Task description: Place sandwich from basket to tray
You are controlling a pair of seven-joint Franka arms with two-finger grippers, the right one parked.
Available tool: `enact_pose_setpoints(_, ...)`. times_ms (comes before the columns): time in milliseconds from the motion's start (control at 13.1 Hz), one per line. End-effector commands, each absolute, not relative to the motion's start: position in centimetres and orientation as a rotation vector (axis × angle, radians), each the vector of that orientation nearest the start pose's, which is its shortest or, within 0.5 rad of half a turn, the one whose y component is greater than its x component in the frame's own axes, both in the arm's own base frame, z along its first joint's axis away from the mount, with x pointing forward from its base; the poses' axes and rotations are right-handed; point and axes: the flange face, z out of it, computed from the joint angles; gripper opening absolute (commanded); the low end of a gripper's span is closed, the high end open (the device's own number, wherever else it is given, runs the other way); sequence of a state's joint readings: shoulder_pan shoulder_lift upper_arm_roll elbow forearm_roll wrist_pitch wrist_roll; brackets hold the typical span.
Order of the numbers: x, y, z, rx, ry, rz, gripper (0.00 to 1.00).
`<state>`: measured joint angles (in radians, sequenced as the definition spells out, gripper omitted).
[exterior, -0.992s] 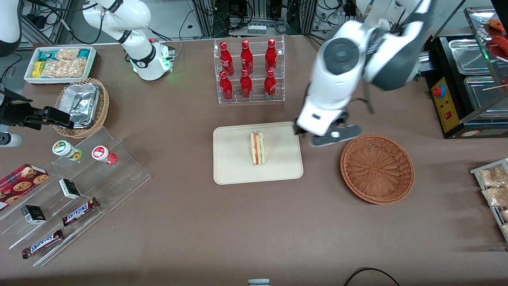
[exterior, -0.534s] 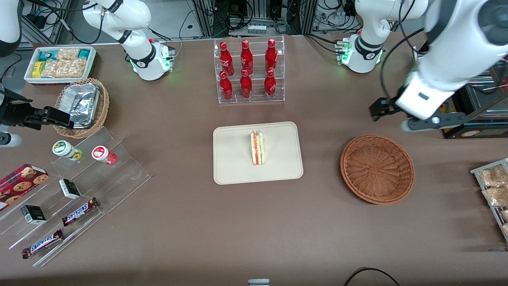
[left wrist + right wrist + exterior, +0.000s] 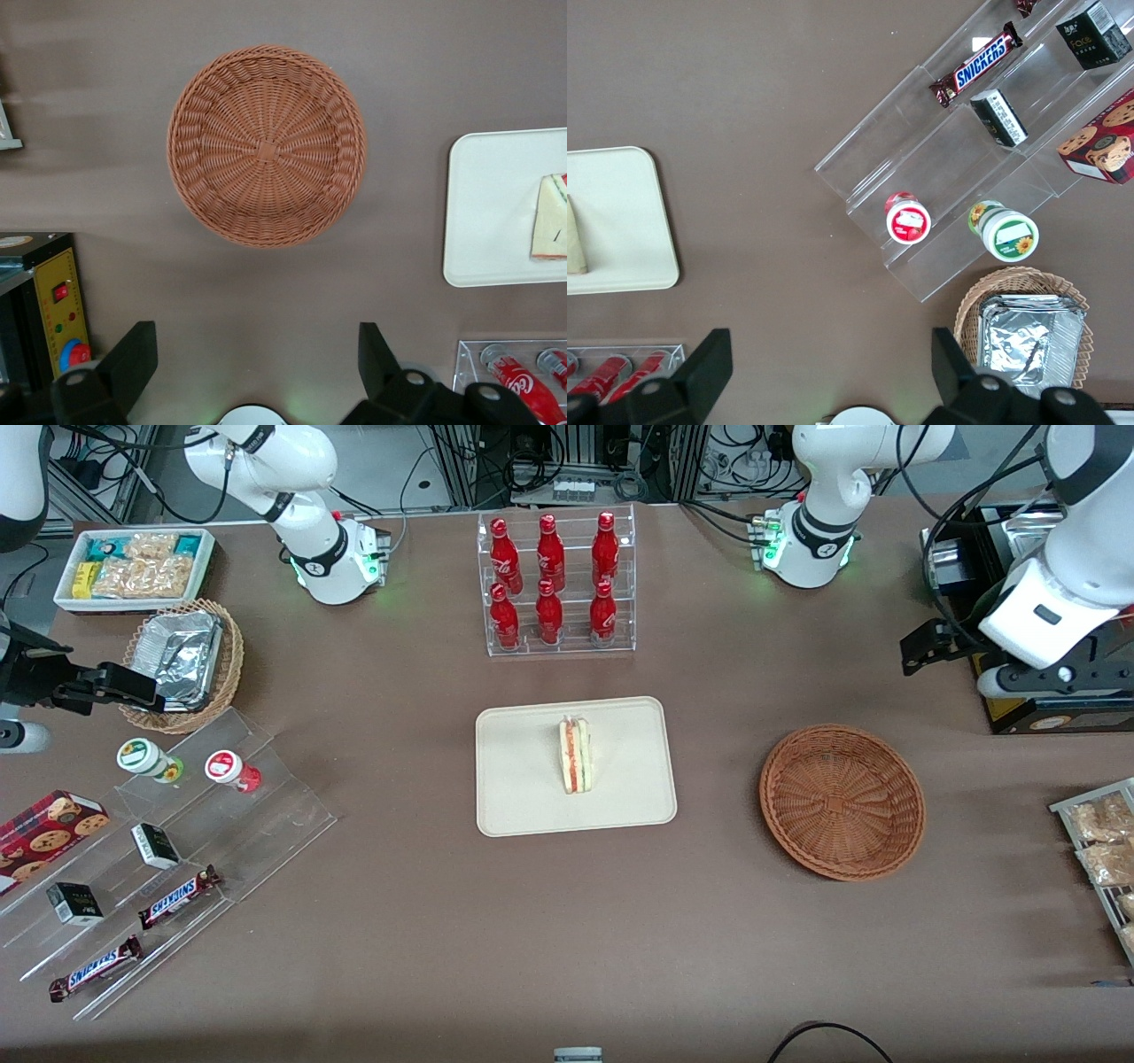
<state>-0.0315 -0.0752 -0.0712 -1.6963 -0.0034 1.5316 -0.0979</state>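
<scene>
The sandwich [image 3: 574,755] is a pale bread wedge with red and green filling, standing on its edge in the middle of the cream tray [image 3: 532,802]. The round reddish-brown basket [image 3: 842,802] lies beside the tray toward the working arm's end and has nothing in it. My gripper [image 3: 1036,680] hovers high above the table, farther from the front camera than the basket and close to a black machine. In the left wrist view the gripper [image 3: 255,354] is open with nothing between its fingers, and the basket [image 3: 266,146], the tray [image 3: 487,221] and the sandwich [image 3: 551,217] all show.
A clear rack of red bottles [image 3: 554,584] stands farther from the front camera than the tray. A black machine with a red button [image 3: 997,660] sits by my gripper. Snack packets [image 3: 1099,841] lie at the working arm's end. Candy shelves [image 3: 168,850] and a foil-lined basket [image 3: 182,660] are at the parked arm's end.
My gripper has swung from the tray's edge away toward the working arm's end, passing the basket. The sandwich stays on the tray.
</scene>
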Motion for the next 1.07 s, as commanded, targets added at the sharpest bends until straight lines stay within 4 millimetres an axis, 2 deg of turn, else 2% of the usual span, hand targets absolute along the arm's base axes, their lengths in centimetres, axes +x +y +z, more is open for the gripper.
enact_pose_setpoints(0,51.0,-3.4,61.0,-3.143,0.099,0.114,1.0)
enact_pose_setpoints(305,52.1,-3.1,61.7,-3.147,0.127,0.073,1.0)
enact_pose_setpoints(992,54.2,-4.0,62.3,-3.109,0.14,0.032,1.0)
